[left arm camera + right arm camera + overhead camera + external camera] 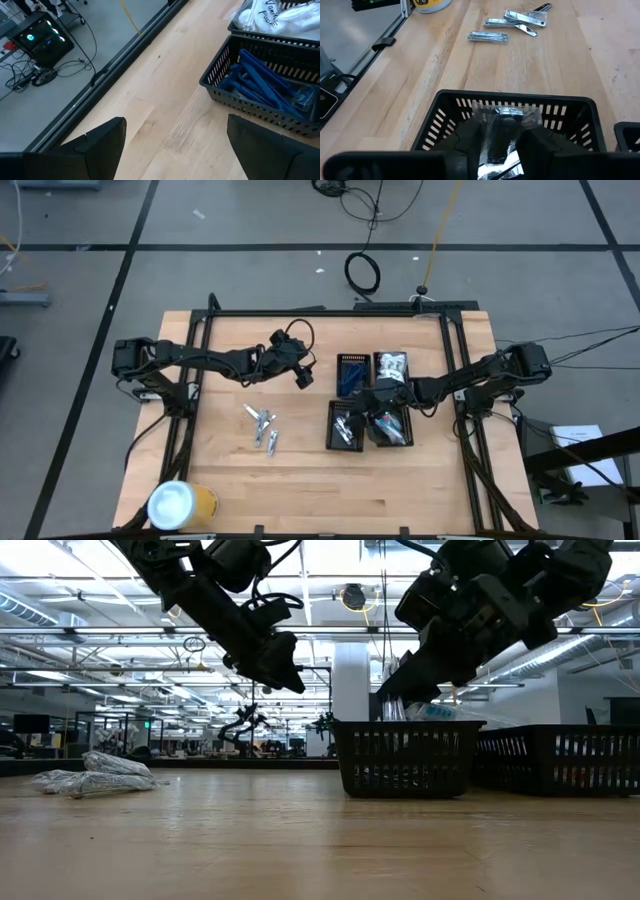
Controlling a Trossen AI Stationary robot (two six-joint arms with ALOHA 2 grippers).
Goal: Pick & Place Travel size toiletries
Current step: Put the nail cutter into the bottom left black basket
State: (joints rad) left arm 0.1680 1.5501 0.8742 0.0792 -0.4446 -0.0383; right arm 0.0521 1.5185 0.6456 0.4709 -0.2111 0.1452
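Note:
Several metal nail clippers point(262, 426) lie flat on the wood left of the trays, also seen in the right wrist view point(515, 20). Blue razors point(265, 82) fill the far-left black tray point(352, 373); white packets point(270, 15) fill the tray next to it. My left gripper point(303, 377) hovers open above bare table just left of the razor tray, touching nothing. My right gripper point(385, 404) is over the near trays, shut on a crinkly clear packet point(505, 125) with a dark item inside. My right gripper pinches the crinkly clear packet between its two fingers point(470, 137), which sit on the packet's two long sides point(492, 132). The packet is lifted, its free end point(428, 711) just above the rim of a near black tray point(515, 97).
A yellow cylinder with a white lid point(180, 505) stands at the table's near-left corner. Four black gridded trays point(405, 755) sit together right of centre. Bare wood point(300, 490) stretches along the near side. Black frame rails point(320, 312) run along the table's far edge and sides.

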